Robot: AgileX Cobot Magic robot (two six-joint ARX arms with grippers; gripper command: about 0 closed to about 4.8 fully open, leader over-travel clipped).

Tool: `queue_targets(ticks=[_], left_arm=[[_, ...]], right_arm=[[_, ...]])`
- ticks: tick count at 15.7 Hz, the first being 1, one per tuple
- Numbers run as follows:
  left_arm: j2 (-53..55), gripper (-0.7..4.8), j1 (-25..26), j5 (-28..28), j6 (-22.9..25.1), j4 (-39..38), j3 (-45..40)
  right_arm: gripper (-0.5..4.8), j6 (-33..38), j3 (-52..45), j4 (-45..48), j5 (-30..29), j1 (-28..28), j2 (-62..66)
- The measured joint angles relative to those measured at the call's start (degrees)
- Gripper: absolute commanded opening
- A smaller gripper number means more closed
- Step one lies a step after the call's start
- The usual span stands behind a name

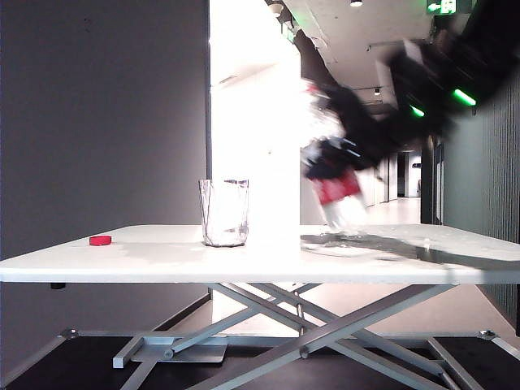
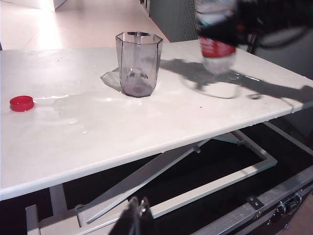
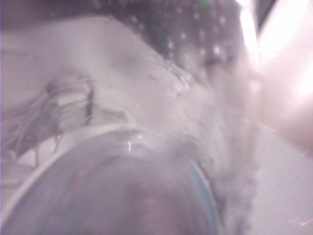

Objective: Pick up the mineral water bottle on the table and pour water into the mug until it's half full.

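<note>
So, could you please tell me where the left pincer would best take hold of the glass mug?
Probably across the mug's middle, approaching level from its left: it stands upright with flat facets, no handle, and that side is open, while the right pincer holds the bottle right of it.

Dark walls, bright corridor

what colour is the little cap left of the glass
Red. The cap shows best in the left wrist view.

No legible text in any view. The mineral water bottle carries a red label, its characters blurred beyond reading. A green illuminated sign hangs at one o'clock in the exterior view, its pictogram indistinct
</note>
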Motion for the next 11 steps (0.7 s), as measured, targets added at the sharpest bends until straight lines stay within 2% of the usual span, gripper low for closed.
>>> queue_targets(ticks=[1, 4, 6, 11], left_arm=[[0.00, -0.05, 0.00, 0.04, 0.00, 0.00, 0.00], [0.00, -0.05, 0.00, 0.02, 0.00, 0.00, 0.00], [0.00, -0.05, 0.00, 0.02, 0.00, 0.00, 0.00], [0.00, -0.05, 0.00, 0.02, 0.00, 0.00, 0.00]], right_arm=[[1.98, -2.45, 3.08, -5.31, 4.22, 1.79, -0.04], [1.99, -8.57, 6.29, -12.66, 12.98, 5.68, -0.02], [1.98, -13.64, 7.21, -14.43, 20.22, 7.39, 0.00], [1.98, -25.31, 7.26, -17.57, 32.63, 8.37, 0.00]])
